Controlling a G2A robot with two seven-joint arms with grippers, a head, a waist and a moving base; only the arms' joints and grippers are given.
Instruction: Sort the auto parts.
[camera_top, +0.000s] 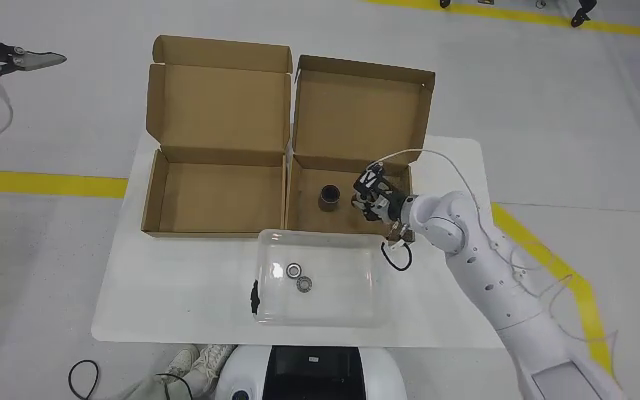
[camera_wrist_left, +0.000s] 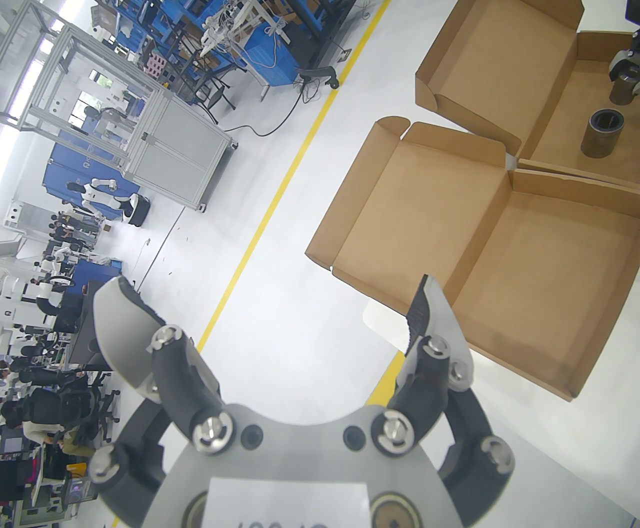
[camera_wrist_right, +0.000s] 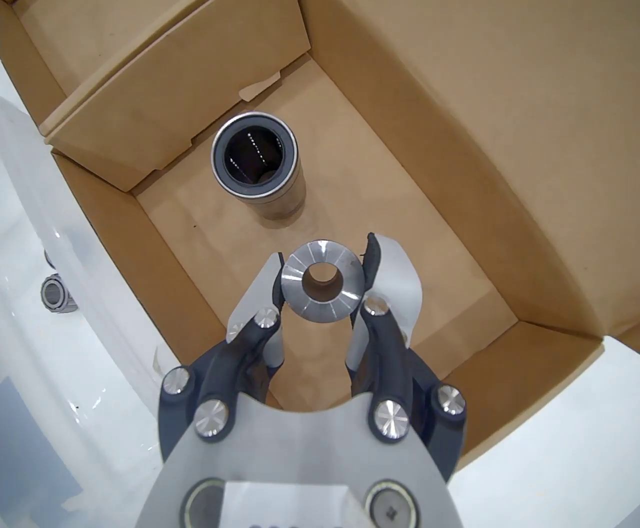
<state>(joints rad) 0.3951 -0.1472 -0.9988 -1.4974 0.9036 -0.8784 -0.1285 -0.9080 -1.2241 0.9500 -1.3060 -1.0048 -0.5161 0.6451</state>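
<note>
We see the box (camera_wrist_right: 450, 150) beneath the right pincer (camera_wrist_right: 322, 285), a bushing (camera_wrist_right: 257, 160) upright just beyond its tips, and a ring (camera_wrist_right: 320, 305) clamped between them. Released here, we judge, the ring may roll into the bushing. The top view adds the whole tray (camera_top: 262, 300) just beside the pincer, with both bearings (camera_top: 295, 270). The left wrist view shows the left pincer (camera_wrist_left: 272, 300) wide apart and empty.

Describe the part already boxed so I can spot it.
Two open cardboard boxes sit together. In the one under the right claw, a dark sleeve stands upright. Its wide black bore differs from the bright, thick-walled ring in the claw.
</note>
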